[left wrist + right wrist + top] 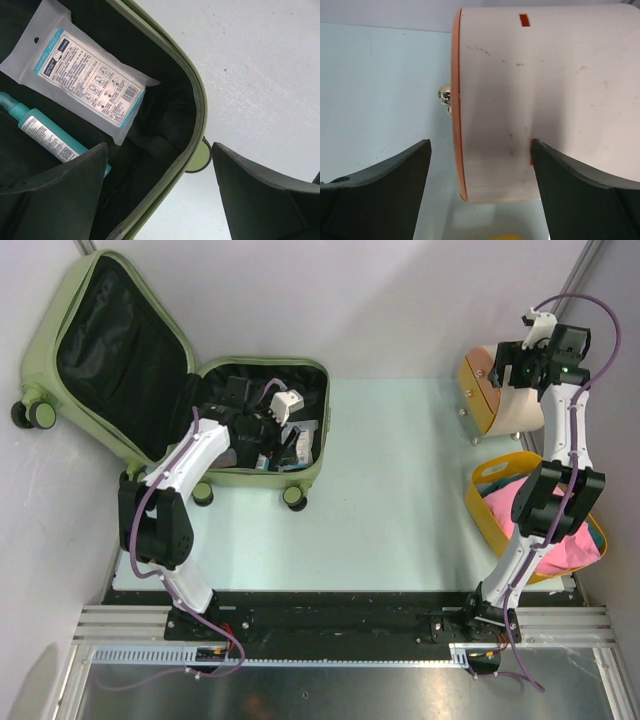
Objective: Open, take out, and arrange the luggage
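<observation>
The pale green luggage [120, 360] lies open at the back left, its lid leaning on the wall and its black-lined base [312, 440] flat on the table. Inside the base lie a white printed packet [80, 75] and a teal bottle [45, 135]. My left gripper [280, 435] hovers open over the base, near the front right corner. In the left wrist view the green rim [197, 105] and a wheel [197, 157] show between its fingers [60, 195]. My right gripper [480, 165] stands open at the cream drum [535, 100], far from the luggage.
The cream drum [500, 390] with an orange rim and a small metal knob [445, 94] sits at the back right. A yellow basket [492, 512] with pink cloth stands in front of it. Walls close in on the left, the back and the right.
</observation>
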### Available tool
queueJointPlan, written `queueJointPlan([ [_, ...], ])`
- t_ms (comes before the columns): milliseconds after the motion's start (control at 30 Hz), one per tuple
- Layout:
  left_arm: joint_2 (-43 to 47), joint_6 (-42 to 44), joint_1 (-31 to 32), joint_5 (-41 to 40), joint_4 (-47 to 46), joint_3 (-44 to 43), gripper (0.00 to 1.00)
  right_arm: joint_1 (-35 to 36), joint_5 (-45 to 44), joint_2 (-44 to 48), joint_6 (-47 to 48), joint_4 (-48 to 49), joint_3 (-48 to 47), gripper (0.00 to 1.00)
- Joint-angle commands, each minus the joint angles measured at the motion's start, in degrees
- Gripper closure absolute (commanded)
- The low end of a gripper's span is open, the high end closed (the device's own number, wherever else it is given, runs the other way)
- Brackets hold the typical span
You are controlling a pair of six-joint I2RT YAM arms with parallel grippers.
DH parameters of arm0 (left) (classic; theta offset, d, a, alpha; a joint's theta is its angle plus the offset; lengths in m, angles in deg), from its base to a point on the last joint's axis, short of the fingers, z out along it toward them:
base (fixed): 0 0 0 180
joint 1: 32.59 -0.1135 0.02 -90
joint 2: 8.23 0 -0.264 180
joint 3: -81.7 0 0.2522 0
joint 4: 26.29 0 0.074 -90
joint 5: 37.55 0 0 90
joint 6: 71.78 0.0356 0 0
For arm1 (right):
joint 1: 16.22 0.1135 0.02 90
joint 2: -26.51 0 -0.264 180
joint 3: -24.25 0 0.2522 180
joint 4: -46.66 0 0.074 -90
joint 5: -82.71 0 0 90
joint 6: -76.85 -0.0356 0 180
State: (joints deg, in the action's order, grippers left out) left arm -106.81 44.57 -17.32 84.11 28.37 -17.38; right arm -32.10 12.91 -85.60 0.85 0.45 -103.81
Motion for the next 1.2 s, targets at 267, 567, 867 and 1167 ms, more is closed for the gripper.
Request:
queueJointPlan([
  [267, 0.2, -0.9, 0.5, 1.4, -0.9, -2.2, 0.11, 2.0, -0.1, -0.6, 1.5, -3.1, 1.5, 0.16],
  [567, -0.6, -1.6, 0.5, 1.6, -1.0, -3.8, 0.11, 4.5, -3.6, -1.9, 5.1, -4.1, 0.3, 0.26],
  [867, -0.9, -3.8, 1.6, 2.7, -1.0, -7.1, 0.11, 5.2, 1.4, 1.7, 3.0, -4.9, 0.3, 0.61],
  [1167, -4.1, -6.2, 6.1, 2.2, -7.0, -10.0, 0.11, 6.2, 10.8, 8.1, -4.7, -5.9, 6.6, 0.71],
])
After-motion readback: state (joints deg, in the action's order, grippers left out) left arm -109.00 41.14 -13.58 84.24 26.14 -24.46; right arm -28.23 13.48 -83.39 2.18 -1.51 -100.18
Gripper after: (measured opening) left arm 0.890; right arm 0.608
